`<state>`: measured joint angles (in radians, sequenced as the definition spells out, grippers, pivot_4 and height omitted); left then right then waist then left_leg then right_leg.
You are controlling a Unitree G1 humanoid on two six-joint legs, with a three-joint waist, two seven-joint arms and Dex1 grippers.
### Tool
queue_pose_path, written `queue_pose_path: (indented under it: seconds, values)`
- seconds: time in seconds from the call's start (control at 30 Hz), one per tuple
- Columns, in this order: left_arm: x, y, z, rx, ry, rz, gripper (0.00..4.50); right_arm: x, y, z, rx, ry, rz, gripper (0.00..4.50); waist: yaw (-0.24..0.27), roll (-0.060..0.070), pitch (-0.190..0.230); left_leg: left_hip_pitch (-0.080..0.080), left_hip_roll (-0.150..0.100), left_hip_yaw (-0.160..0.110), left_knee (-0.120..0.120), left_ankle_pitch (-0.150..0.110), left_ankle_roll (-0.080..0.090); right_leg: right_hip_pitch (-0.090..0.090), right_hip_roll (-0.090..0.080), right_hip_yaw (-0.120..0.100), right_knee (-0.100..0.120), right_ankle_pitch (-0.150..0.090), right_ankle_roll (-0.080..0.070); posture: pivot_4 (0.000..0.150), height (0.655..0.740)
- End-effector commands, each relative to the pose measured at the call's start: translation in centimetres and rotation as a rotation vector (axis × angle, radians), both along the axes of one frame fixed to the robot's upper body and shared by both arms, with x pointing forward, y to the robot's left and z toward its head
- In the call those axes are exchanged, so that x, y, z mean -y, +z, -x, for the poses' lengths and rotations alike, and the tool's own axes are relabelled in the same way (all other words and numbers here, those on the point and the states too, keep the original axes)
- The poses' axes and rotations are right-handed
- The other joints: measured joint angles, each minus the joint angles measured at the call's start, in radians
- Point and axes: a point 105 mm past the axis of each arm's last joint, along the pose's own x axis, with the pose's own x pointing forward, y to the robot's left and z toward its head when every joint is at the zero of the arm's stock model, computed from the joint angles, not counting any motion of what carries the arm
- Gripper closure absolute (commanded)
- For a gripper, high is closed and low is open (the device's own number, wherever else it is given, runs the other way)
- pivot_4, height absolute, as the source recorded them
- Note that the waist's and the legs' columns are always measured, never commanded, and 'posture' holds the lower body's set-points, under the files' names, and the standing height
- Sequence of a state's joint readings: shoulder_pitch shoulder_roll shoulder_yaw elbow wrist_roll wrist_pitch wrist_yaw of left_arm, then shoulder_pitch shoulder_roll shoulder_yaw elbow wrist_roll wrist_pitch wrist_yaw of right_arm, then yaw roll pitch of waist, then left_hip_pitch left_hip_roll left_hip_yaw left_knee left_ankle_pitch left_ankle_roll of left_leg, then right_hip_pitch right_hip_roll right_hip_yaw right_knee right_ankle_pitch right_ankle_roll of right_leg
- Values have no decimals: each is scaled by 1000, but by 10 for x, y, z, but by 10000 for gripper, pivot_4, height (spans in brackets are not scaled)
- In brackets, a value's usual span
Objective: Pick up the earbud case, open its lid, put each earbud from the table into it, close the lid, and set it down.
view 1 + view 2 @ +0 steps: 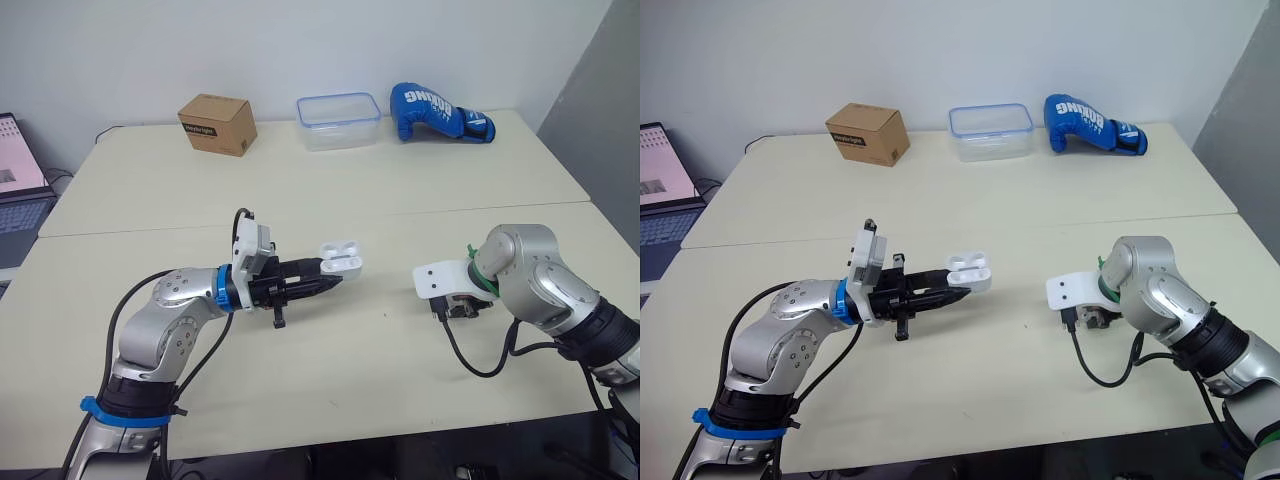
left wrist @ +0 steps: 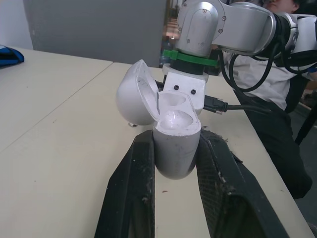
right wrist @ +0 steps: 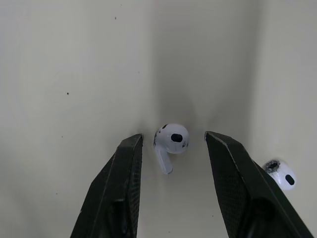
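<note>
The white earbud case [image 1: 340, 260] is held above the table, with my left gripper [image 2: 174, 151] shut on its body; its lid [image 2: 136, 94] is swung open and both sockets look empty. My right gripper [image 3: 173, 136] points down at the table on the right side, open, its fingertips straddling a white earbud [image 3: 171, 141] that lies on the surface. A second earbud [image 3: 282, 174] lies just beyond one fingertip. In the eye views the right wrist [image 1: 450, 285] hides both earbuds.
At the table's far edge stand a cardboard box [image 1: 217, 123], a clear plastic container [image 1: 338, 120] and a blue boxing glove [image 1: 438, 112]. A laptop [image 1: 20, 190] sits off the left edge. A seam [image 1: 300, 222] joins two tabletops.
</note>
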<state>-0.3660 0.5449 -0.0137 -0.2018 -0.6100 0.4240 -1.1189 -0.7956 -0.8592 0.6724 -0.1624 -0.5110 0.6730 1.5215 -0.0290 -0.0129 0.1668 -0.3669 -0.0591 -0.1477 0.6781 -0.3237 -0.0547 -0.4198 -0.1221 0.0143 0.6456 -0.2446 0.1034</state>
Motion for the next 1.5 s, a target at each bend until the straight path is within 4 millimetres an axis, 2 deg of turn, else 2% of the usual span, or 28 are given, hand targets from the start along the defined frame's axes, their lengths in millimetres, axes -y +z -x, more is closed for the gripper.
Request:
queue_pose_path:
  seconds: [0.03, 0.33, 0.47, 1.33, 1.47, 1.5]
  values:
    - [2, 9, 3, 55, -6, 6, 36978, 1, 2, 3, 1, 13, 27, 24577, 0, 0, 0, 0, 0, 0, 0, 0, 0, 0, 0, 0, 0, 0, 0, 1500, 7307]
    - [1, 8, 3, 58, 0, 2, 36978, -3, 1, 4, -4, 9, 31, 24577, 0, 0, 0, 0, 0, 0, 0, 0, 0, 0, 0, 0, 0, 0, 0, 1500, 7307]
    - [2, 8, 3, 58, 0, 1, 36978, -3, 0, 5, -6, 3, 30, 33447, 0, 0, 0, 0, 0, 0, 0, 0, 0, 0, 0, 0, 0, 0, 0, 1500, 7307]
    - [2, 7, 3, 61, 9, -4, 36978, -10, -2, 6, -16, 12, 42, 33447, 0, 0, 0, 0, 0, 0, 0, 0, 0, 0, 0, 0, 0, 0, 0, 1500, 7307]
    - [-1, 4, 3, 56, 12, -8, 36978, -12, -2, 7, -15, 24, 40, 40754, -1, 0, 0, 1, 0, 0, 0, 0, 0, 0, 0, 0, 0, 0, 0, 1500, 7307]
    - [0, 3, 3, 57, 12, -8, 36978, -12, -2, 7, -16, 25, 41, 40747, -1, 0, 0, 1, 0, 0, 0, 0, 0, 0, 0, 0, 0, 0, 0, 1500, 7307]
